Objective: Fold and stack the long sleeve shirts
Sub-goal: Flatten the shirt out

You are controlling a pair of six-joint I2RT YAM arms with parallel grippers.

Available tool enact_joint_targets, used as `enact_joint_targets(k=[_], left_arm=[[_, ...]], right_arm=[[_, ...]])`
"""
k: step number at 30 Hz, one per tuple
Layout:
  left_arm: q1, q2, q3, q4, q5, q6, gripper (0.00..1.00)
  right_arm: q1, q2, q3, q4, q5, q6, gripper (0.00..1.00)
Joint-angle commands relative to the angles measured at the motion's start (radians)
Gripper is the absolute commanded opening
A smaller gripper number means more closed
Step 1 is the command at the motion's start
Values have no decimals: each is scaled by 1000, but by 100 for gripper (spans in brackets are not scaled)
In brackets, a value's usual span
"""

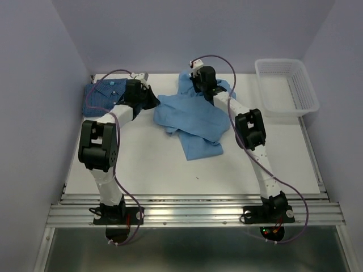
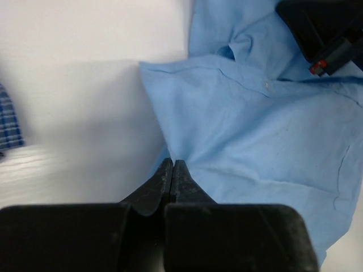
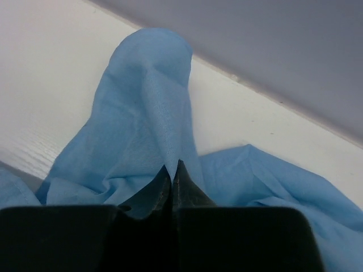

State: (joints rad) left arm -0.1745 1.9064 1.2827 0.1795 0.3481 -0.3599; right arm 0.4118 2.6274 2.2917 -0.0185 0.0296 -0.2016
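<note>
Two shirts lie on the white table [image 1: 170, 170]. The larger spread is the light blue shirt [image 1: 193, 116], plain sky-blue, lying crumpled at the middle of the far half, with one strip trailing toward the near edge. The checked shirt [image 1: 102, 93], darker blue with a fine check, lies folded in the far left corner. A white mesh basket [image 1: 286, 88] stands at the far right.

The left tool [image 2: 172, 164] is clenched on the light blue shirt's left edge. The right tool [image 3: 172, 167] is clenched on a fold near the shirt's far end, where the cloth humps into a rounded peak beyond the fingers.

Only the overhead view shows both shirts together and the basket. The left wrist view alone shows a collar fold and a small button on the light blue cloth, plus a sliver of check at its left border. The right wrist view shows the foot of the wall behind the peak.
</note>
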Motion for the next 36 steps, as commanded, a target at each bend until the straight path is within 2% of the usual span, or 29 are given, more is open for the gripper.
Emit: enact_joint_targets(k=[1,3,5,6,8,13,17,21,25,29,36], left_arm=[[6,-194,-5,8,-156,25,0],[4,-280,0,-8,-230,36,0],[4,-338,9,-26,-302,55,0],[4,-393,13,-38,-326,61,0],[4,-452,44,-83,-439,59,0],[4,-676,66,-49,-465,98,0],[4,-854,108,7,-460,131,0],[4,-949,202,15,-414,162,0],[4,-1013,323,12,-368,153,0],[4,-1050,458,21,-229,110,0],[6,-1035,633,23,-209,84,0]], right_arm=[[-2,-312,-78,118,176,31,1],[-11,-459,-159,169,283,47,1],[-21,-565,-302,250,332,47,1],[-33,-678,-357,326,366,38,1],[-59,-786,-501,382,388,18,1],[-68,-1061,-577,384,356,-58,1],[-68,-1173,-490,351,313,-116,1],[-68,-1251,-385,290,230,-119,1],[-68,-1291,-206,212,144,-114,1],[-68,-1320,-43,232,128,-142,1],[-68,-1393,-29,284,128,-214,1]])
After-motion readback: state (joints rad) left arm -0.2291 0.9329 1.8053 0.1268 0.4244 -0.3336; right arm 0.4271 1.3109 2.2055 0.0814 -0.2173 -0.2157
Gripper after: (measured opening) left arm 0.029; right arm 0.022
